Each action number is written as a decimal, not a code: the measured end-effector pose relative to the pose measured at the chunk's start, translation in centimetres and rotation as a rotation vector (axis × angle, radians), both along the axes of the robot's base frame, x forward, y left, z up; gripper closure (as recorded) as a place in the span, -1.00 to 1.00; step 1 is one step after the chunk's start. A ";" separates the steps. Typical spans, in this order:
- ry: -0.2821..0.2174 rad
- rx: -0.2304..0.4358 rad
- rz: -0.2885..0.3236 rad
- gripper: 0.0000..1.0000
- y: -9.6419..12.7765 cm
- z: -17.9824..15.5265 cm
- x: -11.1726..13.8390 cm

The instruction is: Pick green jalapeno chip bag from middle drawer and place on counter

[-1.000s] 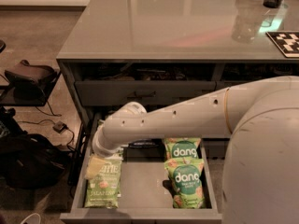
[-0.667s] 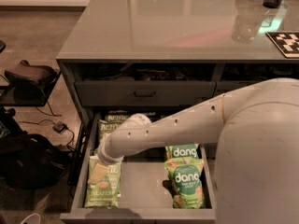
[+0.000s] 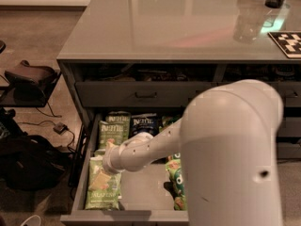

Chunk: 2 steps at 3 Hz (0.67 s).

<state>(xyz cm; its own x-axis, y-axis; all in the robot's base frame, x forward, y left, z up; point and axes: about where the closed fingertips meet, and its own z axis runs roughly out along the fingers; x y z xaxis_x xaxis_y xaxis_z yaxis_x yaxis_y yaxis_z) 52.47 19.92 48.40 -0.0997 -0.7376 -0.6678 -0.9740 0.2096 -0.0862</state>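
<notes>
The green jalapeno chip bag [image 3: 102,193] lies flat at the front left of the open middle drawer [image 3: 141,192]. My gripper [image 3: 107,166] is at the end of the white arm, down in the drawer, right over the upper end of that bag. The arm's wrist hides the bag's top. The grey counter [image 3: 178,27] spreads above the drawers.
More green bags [image 3: 114,127] and a dark blue bag [image 3: 143,124] lie at the drawer's back. Green bags [image 3: 175,180] on the right are partly hidden by my body. A dark cup [image 3: 247,25] and a tag marker [image 3: 288,42] sit on the counter's right. A black bag [image 3: 28,161] lies on the floor at left.
The arm has reached further down, so the gripper now sits over the jalapeno bag's top. My body fills more of the right side and covers the right-hand bags.
</notes>
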 end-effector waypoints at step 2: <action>-0.015 0.073 0.041 -1.00 3.2 -4.7 -0.6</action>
